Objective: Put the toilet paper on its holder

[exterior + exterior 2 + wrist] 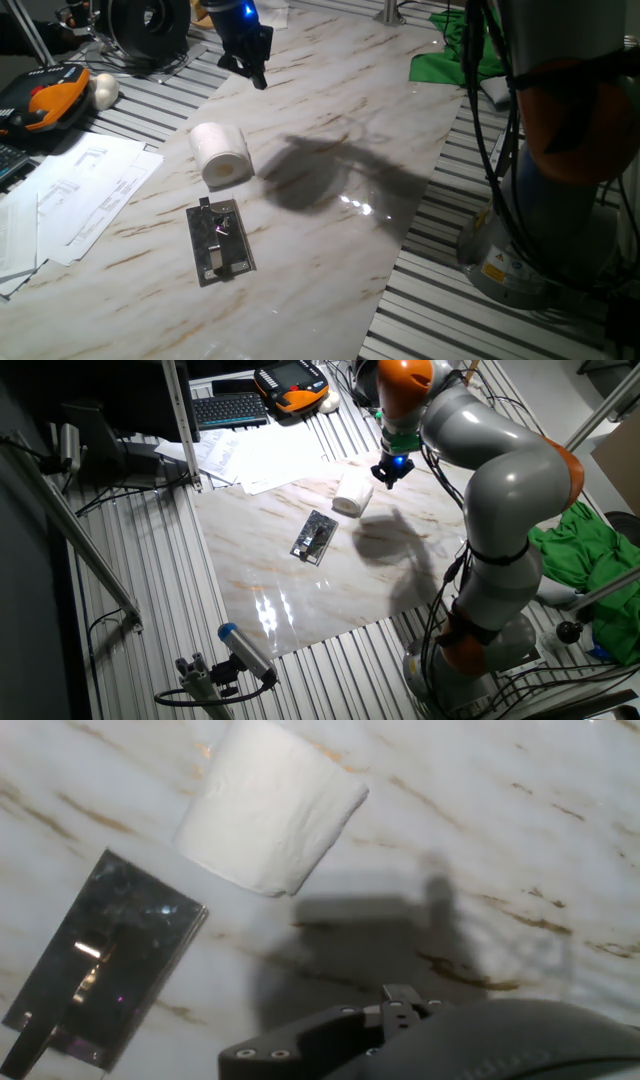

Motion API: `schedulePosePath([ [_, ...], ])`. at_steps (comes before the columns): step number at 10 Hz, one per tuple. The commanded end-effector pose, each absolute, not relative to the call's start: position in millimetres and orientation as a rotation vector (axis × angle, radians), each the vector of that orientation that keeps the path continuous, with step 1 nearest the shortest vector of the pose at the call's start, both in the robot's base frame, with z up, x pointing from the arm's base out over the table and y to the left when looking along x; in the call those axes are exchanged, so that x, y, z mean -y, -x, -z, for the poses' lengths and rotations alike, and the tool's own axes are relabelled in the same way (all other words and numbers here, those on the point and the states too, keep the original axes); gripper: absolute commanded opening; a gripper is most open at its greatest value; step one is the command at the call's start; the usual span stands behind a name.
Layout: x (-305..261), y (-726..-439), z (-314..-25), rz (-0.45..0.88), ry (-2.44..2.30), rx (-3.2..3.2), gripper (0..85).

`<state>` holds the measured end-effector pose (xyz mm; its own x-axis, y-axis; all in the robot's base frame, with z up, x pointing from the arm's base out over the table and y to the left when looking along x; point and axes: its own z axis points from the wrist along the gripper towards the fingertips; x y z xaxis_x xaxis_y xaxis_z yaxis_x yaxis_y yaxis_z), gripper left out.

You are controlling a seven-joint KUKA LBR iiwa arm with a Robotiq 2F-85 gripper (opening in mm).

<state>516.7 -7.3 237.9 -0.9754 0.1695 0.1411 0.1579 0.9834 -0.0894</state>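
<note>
The toilet paper (pixel 222 155) is a white roll lying on its side on the marble tabletop (pixel 330 130); it also shows in the other fixed view (pixel 352 492) and the hand view (pixel 270 805). The holder (pixel 220 242), a shiny grey metal plate with a dark central bar, lies flat just in front of the roll, apart from it (pixel 315 538) (pixel 100 960). My gripper (pixel 252 68) hangs in the air behind and to the right of the roll (pixel 388 472) and holds nothing. Its fingers are dark and shut.
White paper sheets (pixel 70 195) lie at the left edge of the table. A small white egg-shaped ball (pixel 104 90) and an orange-and-black pendant (pixel 40 100) sit beyond them. A green cloth (pixel 450 55) lies at the back right. The arm's base (pixel 540 200) stands at the right.
</note>
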Motion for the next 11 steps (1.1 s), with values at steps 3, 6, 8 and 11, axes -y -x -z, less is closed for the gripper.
schedulePosePath([
  [3, 7.6, -516.4, -236.8, -0.096, 0.232, 2.981, 0.0],
  [6, 7.6, -516.4, -236.8, -0.040, 0.289, 2.979, 0.0],
  [8, 7.6, -516.4, -236.8, -0.033, 0.448, 2.977, 0.0],
  [11, 7.6, -516.4, -236.8, 0.041, 0.695, 2.950, 0.0],
])
